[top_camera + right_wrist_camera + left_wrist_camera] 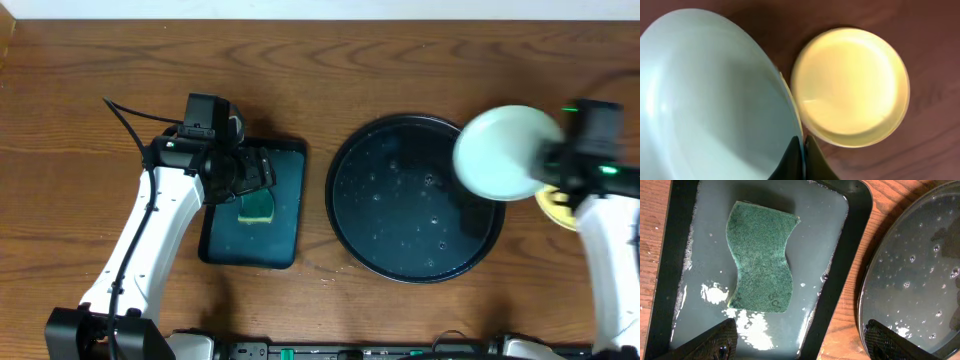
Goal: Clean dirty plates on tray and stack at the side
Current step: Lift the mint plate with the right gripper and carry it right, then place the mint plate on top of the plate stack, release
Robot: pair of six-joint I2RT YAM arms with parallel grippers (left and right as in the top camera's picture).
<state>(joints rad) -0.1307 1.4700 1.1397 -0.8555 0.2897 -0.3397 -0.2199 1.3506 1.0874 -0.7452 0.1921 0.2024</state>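
The pale plate (710,100) sat closest, its rim pinched between the fingers of my right gripper (802,156). I held it raised over the edge of the black tray (335,200), probably bound for the yellow plate (850,87) on the table beside it. My left gripper (800,342) hung with fingers apart above the sponge (760,255).

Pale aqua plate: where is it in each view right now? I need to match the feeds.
Overhead: aqua plate at upper right, overlapping the black tray's right rim.
Left wrist: not in it.
Right wrist: fills the left half, rim pinched by the right tool.
Shared landmark: yellow plate, beside it in overhead and right wrist.
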